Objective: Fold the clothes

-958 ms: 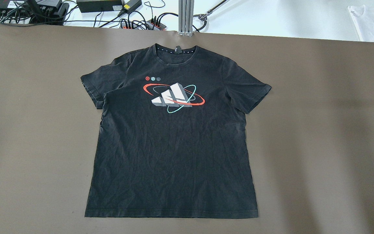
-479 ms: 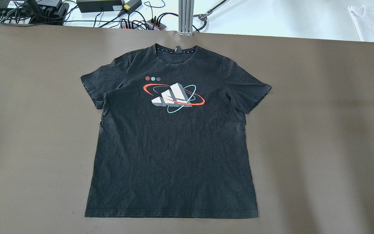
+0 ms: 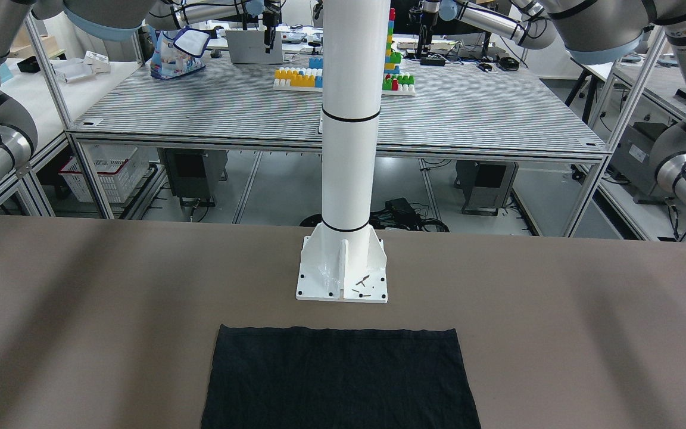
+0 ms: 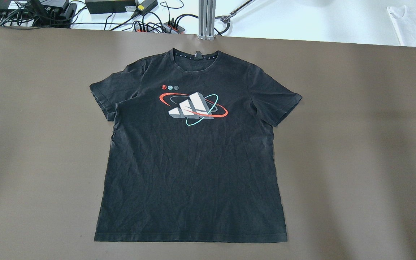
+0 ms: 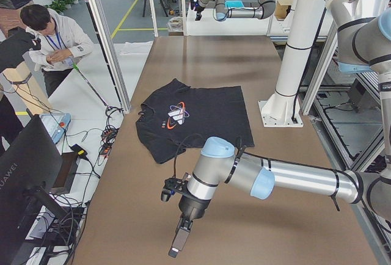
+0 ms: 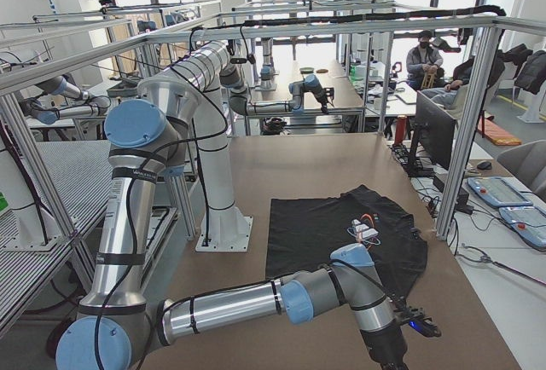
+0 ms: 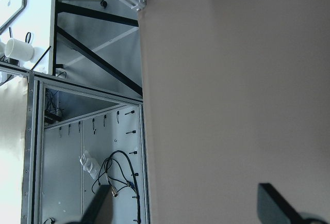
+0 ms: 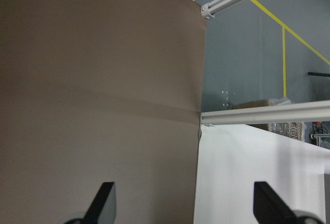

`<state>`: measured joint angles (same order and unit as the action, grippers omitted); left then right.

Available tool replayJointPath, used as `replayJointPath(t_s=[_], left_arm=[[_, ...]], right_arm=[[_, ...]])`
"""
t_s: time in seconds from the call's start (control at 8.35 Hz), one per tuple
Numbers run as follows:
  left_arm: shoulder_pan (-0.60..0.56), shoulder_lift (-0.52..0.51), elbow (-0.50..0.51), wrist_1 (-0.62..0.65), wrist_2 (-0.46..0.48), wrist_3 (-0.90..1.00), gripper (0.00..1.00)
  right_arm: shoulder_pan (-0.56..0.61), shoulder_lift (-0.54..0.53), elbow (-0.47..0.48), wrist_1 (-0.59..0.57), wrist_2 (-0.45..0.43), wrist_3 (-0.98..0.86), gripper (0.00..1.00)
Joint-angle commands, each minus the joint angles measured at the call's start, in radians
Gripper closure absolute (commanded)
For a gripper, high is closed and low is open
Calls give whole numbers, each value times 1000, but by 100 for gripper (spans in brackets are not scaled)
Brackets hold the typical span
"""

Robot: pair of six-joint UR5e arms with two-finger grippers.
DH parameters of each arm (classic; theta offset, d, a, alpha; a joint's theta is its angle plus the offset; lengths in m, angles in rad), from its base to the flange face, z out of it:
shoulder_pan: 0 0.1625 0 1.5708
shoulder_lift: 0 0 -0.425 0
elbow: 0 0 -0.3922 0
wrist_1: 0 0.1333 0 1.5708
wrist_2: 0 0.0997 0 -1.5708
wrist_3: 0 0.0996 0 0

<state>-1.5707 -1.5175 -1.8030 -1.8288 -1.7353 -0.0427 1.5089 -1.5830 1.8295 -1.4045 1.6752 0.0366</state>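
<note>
Evidently the brown worktop is carrying it all, with the left arm and right arm hovering over its bare ends, well apart from the clothes. That black printed T-shirt is lying flat, front up, at the middle, hem nearest the robot. It is looking thin, light and limp, likely sagging wherever unsupported, so pinching a sleeve edge together with the hem corner below it is seeming wisest. The left jaws and right jaws are standing wide apart, gripping nothing.
</note>
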Motion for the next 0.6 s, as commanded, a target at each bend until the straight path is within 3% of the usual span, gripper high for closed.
replayJointPath(t_s=[0.0, 0.12, 0.48], left_arm=[[0, -46, 10, -45, 0, 3, 0], [0, -43, 49, -103, -12, 4, 0], [35, -91, 229, -370, -174, -12, 0]], right_arm=[[-49, -2, -1, 85, 44, 16, 6], [-67, -2, -4, 94, 43, 22, 6], [-223, 23, -6, 150, 43, 63, 6]])
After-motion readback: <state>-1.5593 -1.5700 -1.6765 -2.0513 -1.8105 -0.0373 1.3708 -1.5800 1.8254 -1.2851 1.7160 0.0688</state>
